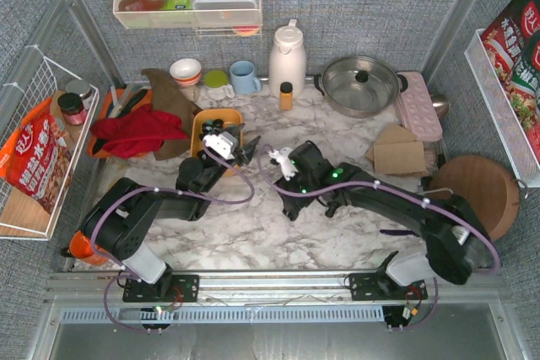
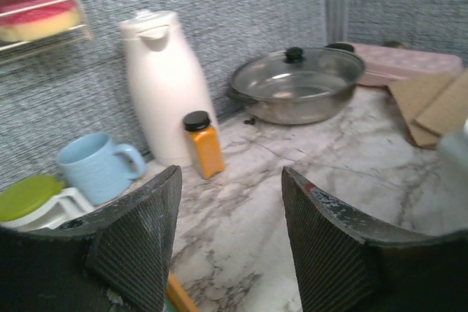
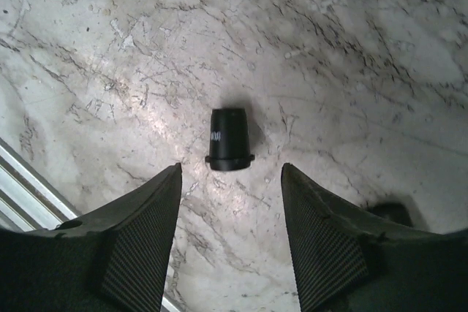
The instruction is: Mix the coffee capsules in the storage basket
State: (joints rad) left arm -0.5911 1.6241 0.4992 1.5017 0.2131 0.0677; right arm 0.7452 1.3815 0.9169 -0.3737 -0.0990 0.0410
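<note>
Recording left gripper [image 2: 230,180] standing wide and empty over storage basket [image 1: 197,132], sitting at 10 o'clock from worktop [image 1: 253,242] centre. Recording right gripper [image 3: 230,180] gaping, empty, with one black coffee capsule [image 3: 229,140] resting on bare marble at 12 o'clock, just beyond its tips.

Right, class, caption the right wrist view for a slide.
Open right gripper above a black tapered coffee capsule on white marble tabletop.

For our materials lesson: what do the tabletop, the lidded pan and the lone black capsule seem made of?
The tabletop looks marble or marble-look laminate, glossy: grey veins, glare. The pan looks polished metal, likely steel: mirror sheen; its lid seems clear glass. The capsule is dull black, plastic or coated aluminium; cannot tell which.
</note>
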